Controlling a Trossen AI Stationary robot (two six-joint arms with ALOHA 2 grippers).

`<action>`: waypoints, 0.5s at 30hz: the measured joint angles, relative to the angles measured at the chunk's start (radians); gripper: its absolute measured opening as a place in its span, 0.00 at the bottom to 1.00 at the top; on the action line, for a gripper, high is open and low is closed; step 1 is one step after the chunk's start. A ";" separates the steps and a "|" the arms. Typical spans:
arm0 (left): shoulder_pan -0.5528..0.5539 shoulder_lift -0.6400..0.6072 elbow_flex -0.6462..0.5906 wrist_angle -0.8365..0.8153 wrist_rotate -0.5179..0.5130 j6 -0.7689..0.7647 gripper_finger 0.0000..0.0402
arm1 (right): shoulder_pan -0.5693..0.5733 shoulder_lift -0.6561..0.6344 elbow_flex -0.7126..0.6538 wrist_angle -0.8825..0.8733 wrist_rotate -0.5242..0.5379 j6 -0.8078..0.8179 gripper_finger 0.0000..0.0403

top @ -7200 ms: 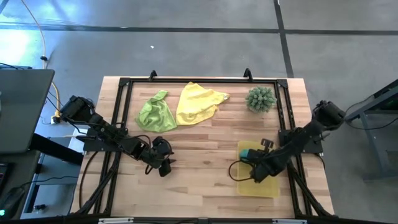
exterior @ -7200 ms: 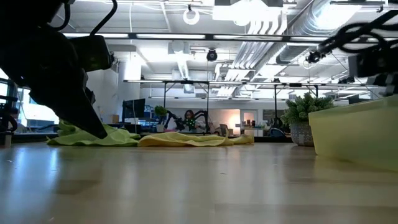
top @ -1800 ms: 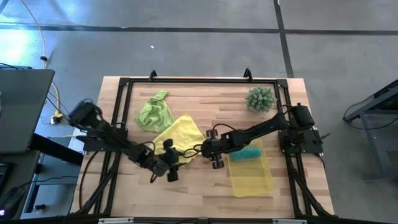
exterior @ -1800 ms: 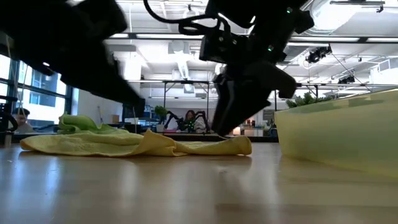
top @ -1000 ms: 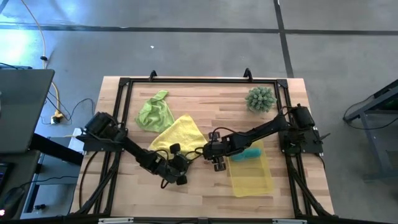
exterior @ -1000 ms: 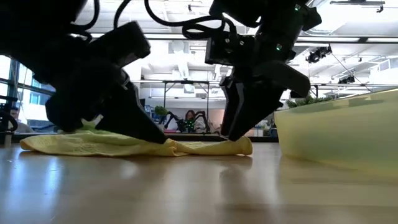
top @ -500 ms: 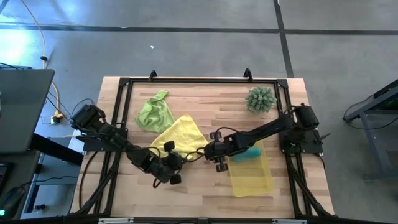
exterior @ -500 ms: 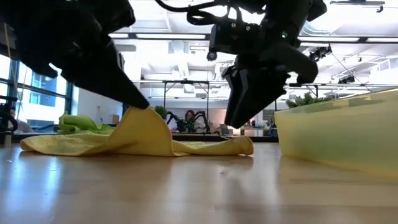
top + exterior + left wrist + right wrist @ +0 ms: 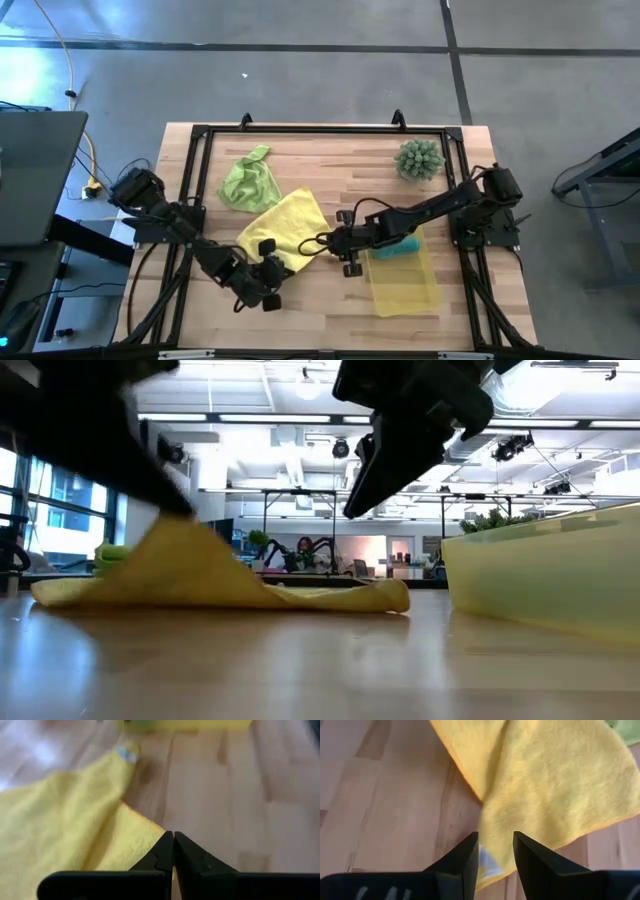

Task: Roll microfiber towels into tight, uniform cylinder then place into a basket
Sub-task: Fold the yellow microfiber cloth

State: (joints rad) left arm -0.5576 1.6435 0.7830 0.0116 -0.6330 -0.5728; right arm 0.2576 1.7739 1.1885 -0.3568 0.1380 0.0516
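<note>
The yellow towel (image 9: 285,222) lies spread at mid-table, and its near corner is raised into a peak (image 9: 180,535). My left gripper (image 9: 274,268) is shut on that corner. My right gripper (image 9: 318,243) hangs open above the towel's right corner (image 9: 395,595), which rests on the table; its fingers show the cloth between them in the right wrist view but stand clear of it. The lime green towel (image 9: 248,182) lies crumpled at the far left. The teal towel (image 9: 400,245) lies rolled in the far end of the basket (image 9: 405,292). My left gripper pinches the yellow towel's near corner (image 9: 159,831) between its two fingertips, which slant down at it from the table's near left side. The corner is lifted off the wood. The cloth slopes down from it, and the rest lies flat on the table.
A spiky green plant (image 9: 419,158) stands at the far right corner. The basket's wall (image 9: 540,580) rises just right of the yellow towel. A black frame runs around the table's edges. Bare wood lies along the near edge.
My left gripper has taken hold of the yellow towel's near corner, then risen and drawn back toward the table's left. That corner has come up into a peak while the rest stays flat. My right gripper has risen off the towel's right corner, which remains on the table.
</note>
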 joint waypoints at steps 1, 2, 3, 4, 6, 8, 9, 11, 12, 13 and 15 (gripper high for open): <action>0.000 -0.017 0.009 -0.011 -0.002 0.008 0.00 | 0.000 0.001 0.000 0.003 0.000 0.001 0.28; 0.000 -0.043 0.019 -0.040 -0.002 0.021 0.00 | 0.001 0.004 0.000 0.010 0.000 0.000 0.28; 0.000 -0.064 0.033 -0.066 -0.002 0.036 0.00 | 0.003 0.005 0.000 0.022 0.000 -0.004 0.28; 0.000 -0.083 0.052 -0.088 0.000 0.049 0.00 | 0.005 0.005 0.000 0.034 0.000 -0.005 0.28; 0.001 -0.136 0.082 -0.187 -0.003 0.070 0.00 | 0.013 0.005 0.000 0.070 0.000 -0.027 0.28; 0.003 -0.179 0.127 -0.280 -0.007 0.089 0.00 | 0.027 -0.008 0.000 0.081 0.000 -0.068 0.28; 0.009 -0.204 0.148 -0.333 -0.007 0.094 0.00 | 0.030 -0.021 0.004 0.064 0.000 -0.092 0.28; 0.017 -0.251 0.188 -0.455 -0.008 0.094 0.00 | 0.037 -0.055 0.029 0.043 0.008 -0.129 0.28; 0.024 -0.269 0.210 -0.499 -0.007 0.094 0.00 | 0.040 -0.081 0.042 0.013 0.017 -0.136 0.28; 0.034 -0.287 0.228 -0.541 -0.007 0.095 0.00 | 0.038 -0.104 0.058 -0.001 0.019 -0.136 0.28; 0.051 -0.322 0.259 -0.623 -0.008 0.097 0.00 | 0.035 -0.140 0.074 0.018 0.016 -0.107 0.28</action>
State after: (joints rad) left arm -0.5061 1.3214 1.0424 -0.6112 -0.6408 -0.4763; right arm 0.2928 1.6339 1.2621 -0.3391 0.1543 -0.0558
